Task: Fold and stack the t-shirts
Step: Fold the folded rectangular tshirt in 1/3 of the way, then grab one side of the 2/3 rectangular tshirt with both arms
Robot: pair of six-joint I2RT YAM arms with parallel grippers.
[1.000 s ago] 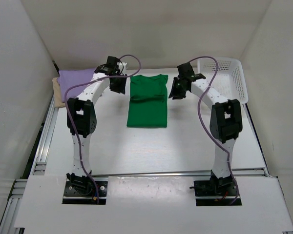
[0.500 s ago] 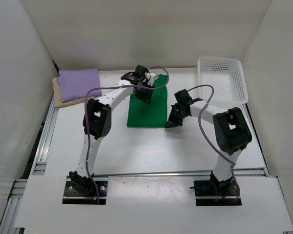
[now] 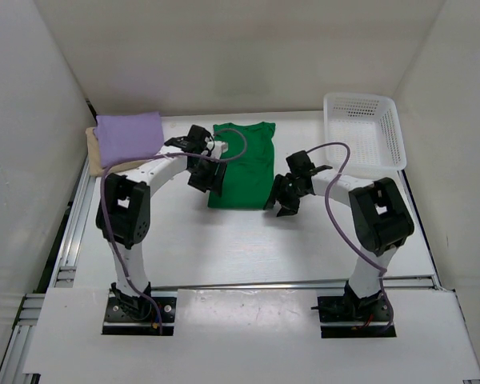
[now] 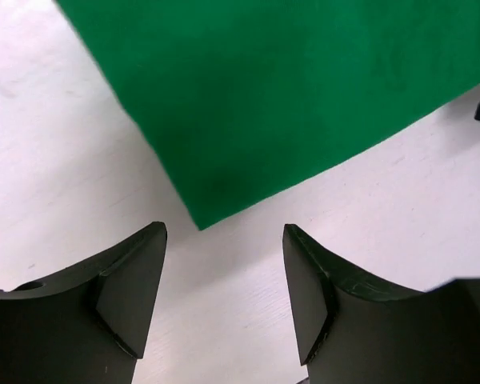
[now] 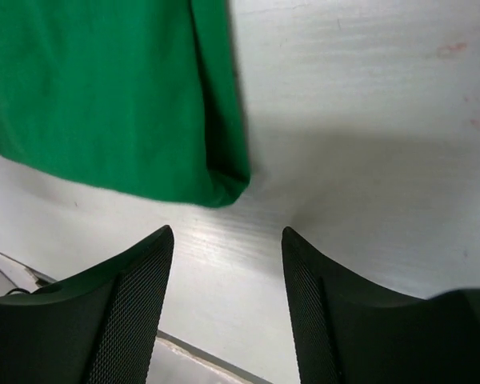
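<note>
two of three shirts done: purple shirt (image 3: 130,138) folded, stacked on folded tan shirt (image 3: 93,150) at far left of bench (image 3: 224,248). green shirt (image 3: 244,164) lies flat mid-bench, sleeves tucked in, long strip, not yet folded short or stacked. left gripper (image 4: 224,232) and right gripper (image 5: 228,232) hover over its near corners, jaws spread, holding nothing. likely left: fold hem toward collar, carry onto pile.

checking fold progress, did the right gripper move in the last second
Yes. The right gripper moved nearer the robot, from level with the basket to past its near rim. It is now just off the green shirt's near right corner, jaws open.
</note>
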